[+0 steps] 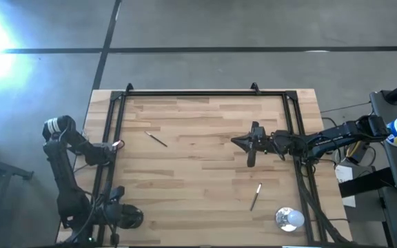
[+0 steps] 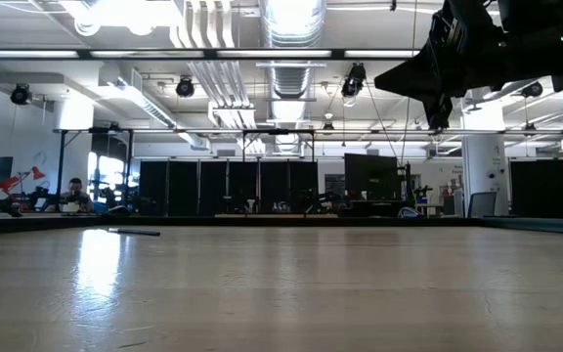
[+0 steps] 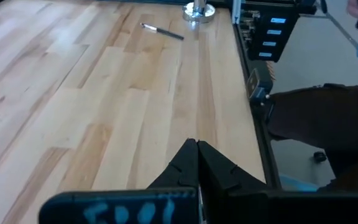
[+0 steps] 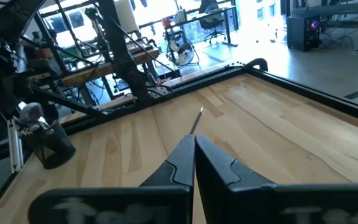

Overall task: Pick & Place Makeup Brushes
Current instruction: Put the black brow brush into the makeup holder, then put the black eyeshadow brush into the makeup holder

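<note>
while the high view looks straight down, the right gripper (image 1: 251,160) hangs over the wooden table (image 1: 198,200) right of centre, clenched and empty; one makeup brush (image 1: 156,139) lies left of centre, a second brush (image 1: 255,196) lies nearer the front right, close to a round shiny object (image 1: 289,218) at the corner; the left gripper (image 1: 116,145) sits at the table's left rail; in the low view the right arm (image 2: 477,49) hovers high above the board, and a brush (image 2: 133,232) lies far back on the left; the left wrist view shows its fingers (image 3: 185,165) pressed together, empty, with a brush (image 3: 161,31) beside the shiny object (image 3: 197,10); the right wrist view shows its fingers (image 4: 180,163) closed, a brush (image 4: 196,119) lying ahead.
</note>
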You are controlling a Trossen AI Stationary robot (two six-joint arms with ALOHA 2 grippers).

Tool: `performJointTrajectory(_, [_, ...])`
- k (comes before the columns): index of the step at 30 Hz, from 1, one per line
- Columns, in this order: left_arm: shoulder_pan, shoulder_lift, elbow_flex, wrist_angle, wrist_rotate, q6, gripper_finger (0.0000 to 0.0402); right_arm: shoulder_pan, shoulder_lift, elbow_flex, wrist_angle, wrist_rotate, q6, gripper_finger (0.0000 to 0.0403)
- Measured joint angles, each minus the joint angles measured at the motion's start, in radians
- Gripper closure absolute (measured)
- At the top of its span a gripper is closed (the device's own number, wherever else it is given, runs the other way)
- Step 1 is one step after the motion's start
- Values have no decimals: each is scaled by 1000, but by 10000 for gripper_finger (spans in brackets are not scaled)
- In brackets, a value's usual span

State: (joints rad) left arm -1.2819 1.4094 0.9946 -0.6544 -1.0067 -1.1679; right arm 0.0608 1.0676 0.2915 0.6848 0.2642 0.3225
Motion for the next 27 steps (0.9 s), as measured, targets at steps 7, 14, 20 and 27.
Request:
performJointTrajectory(7, [1, 0, -49, -8, -8, -134, 401, 0, 0, 0, 0, 0, 0, 394])
performJointTrajectory(14, [2, -3, -20, -9, -25, -153, 368, 0, 0, 0, 1, 0, 6, 394])
performJointTrajectory(20, [3, -9, 14, -13, -26, -153, 307, 0, 0, 0, 1, 0, -5, 394])
performJointTrajectory(27, [26, -52, 19, -28, -7, -165, 274, 0, 0, -1, 1, 0, -35, 394])
